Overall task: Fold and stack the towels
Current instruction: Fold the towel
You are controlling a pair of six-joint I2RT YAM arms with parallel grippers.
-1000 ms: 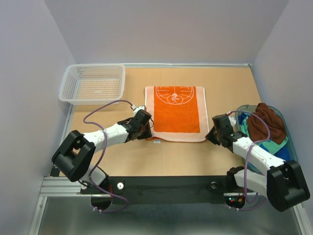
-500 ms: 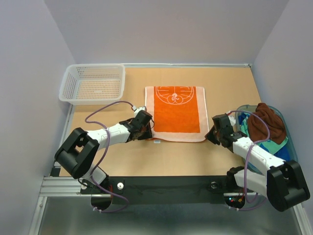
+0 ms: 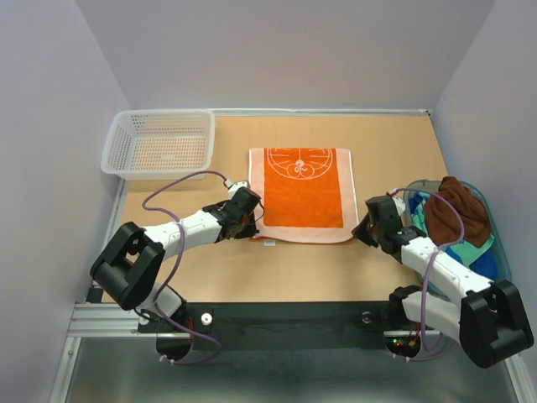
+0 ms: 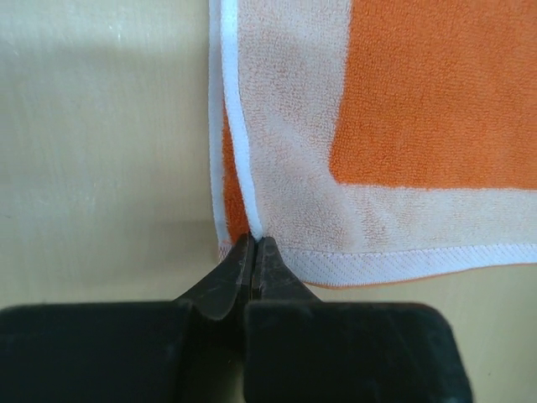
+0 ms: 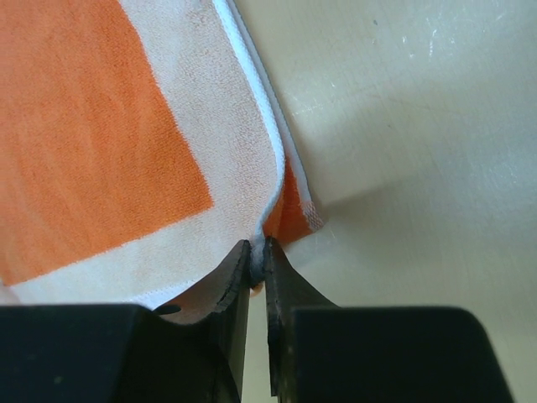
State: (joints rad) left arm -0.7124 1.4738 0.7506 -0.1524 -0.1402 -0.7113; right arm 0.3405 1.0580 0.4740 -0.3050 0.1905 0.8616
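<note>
Towel (image 3: 299, 191), orange with a white circle motif and pale border, lay flat just ahead of both pincers. The left gripper (image 4: 254, 246) was clenched on its near left corner, the right gripper (image 5: 257, 253) pinched tight on its near right corner.

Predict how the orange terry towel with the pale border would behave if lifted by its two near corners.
Probably floppy: the orange terry towel lies flat, and its corner curls where the right gripper pinches it. Likely light and non-slippery, since the looped pile gives the left gripper grip with only fingertips. Its middle would probably sag.
</note>
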